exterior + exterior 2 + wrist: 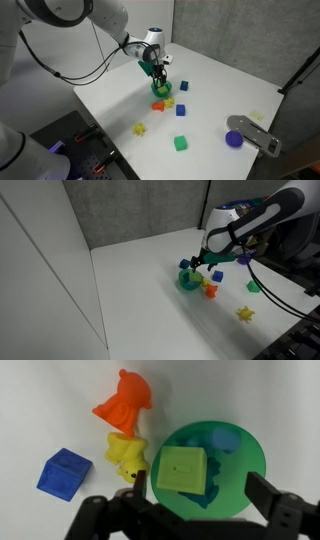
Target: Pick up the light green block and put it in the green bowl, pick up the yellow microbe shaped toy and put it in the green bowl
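The green bowl (247, 460) sits under my gripper (200, 495). The light green block (183, 468) lies inside the bowl, between my spread fingers and touching neither. The gripper is open and empty. In both exterior views the gripper (159, 74) (201, 260) hovers just above the bowl (162, 91) (186, 281). The yellow microbe shaped toy (141, 129) (245, 313) lies on the white table, apart from the bowl and nearer the table's front edge. It is out of the wrist view.
An orange toy (125, 405), a yellow-green piece (125, 455) and a blue cube (62, 472) lie close beside the bowl. Further off are another blue cube (181, 111), a darker green cube (181, 144), a purple bowl (234, 139) and a grey holder (258, 136).
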